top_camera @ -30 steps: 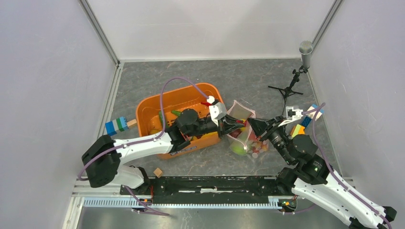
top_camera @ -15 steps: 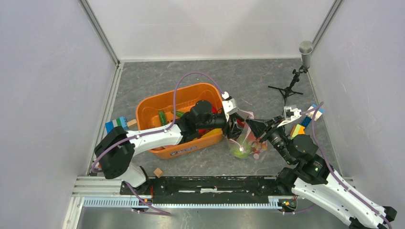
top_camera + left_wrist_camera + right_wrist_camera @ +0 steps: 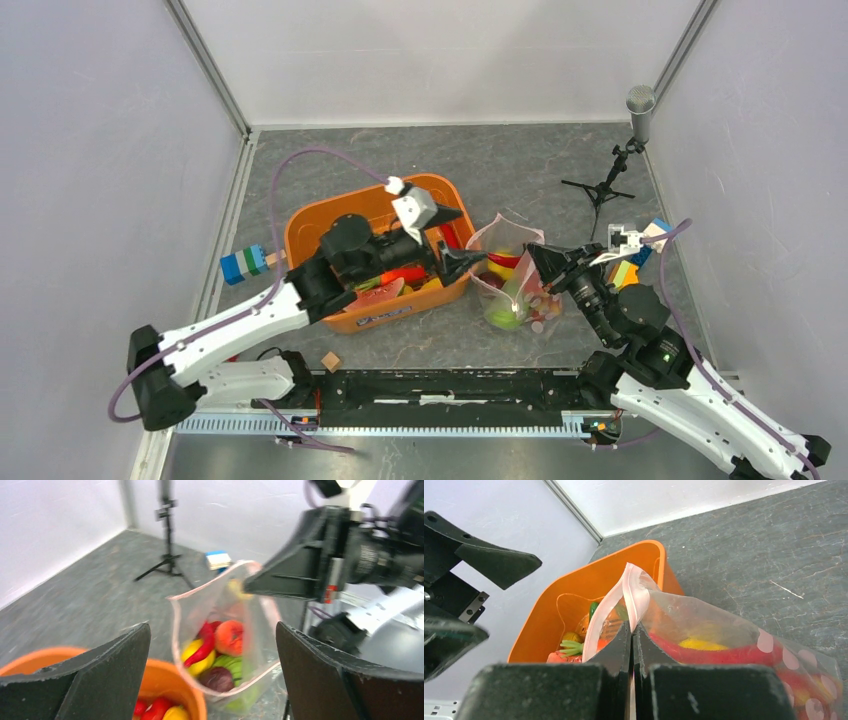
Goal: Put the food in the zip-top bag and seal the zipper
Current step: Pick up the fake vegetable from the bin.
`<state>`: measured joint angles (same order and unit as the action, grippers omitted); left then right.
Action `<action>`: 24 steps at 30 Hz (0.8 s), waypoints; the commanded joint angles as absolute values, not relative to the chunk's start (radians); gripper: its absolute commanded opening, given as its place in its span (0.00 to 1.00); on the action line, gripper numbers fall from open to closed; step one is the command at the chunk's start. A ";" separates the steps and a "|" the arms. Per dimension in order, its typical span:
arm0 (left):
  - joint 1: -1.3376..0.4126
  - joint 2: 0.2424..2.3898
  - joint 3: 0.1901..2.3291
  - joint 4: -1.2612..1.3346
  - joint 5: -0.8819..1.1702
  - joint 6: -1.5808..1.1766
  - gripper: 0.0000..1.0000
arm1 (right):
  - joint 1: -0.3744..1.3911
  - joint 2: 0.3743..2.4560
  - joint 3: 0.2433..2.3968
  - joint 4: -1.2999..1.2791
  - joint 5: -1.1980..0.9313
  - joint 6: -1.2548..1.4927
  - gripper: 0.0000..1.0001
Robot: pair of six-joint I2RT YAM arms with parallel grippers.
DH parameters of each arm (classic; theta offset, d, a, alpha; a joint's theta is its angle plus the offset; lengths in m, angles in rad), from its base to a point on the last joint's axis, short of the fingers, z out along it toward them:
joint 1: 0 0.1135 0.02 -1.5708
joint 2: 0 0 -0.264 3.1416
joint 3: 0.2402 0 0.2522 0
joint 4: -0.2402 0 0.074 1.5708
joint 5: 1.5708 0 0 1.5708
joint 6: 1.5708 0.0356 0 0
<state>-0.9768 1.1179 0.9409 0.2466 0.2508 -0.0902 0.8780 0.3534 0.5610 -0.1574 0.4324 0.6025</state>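
A: Top external, where is the zip-top bag point(image 3: 503, 243)?
B: Upright on the counter point(image 3: 500, 170), just beside the orange tub point(image 3: 312, 232), mouth open, food point(image 3: 227, 636) inside.
A: And the claws?
B: Left claw point(image 3: 462, 237) spread wide over the tub's edge near the bag; right claw point(image 3: 632, 630) pinched tight on the zipper point(image 3: 631, 587)

No legible text for me in any view. The sticker point(image 3: 384, 317) on the orange tub point(image 3: 318, 222) front wall has print too small to read.
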 commanded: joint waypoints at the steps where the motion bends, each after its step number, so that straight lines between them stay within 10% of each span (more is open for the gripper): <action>1: -0.966 1.030 0.850 0.075 -0.211 -0.185 1.00 | 0.880 0.363 0.581 -0.128 0.455 0.579 0.01; 24: -0.504 1.373 0.854 -0.383 -0.667 -0.625 0.96 | 0.880 0.437 0.582 -0.104 0.453 0.564 0.02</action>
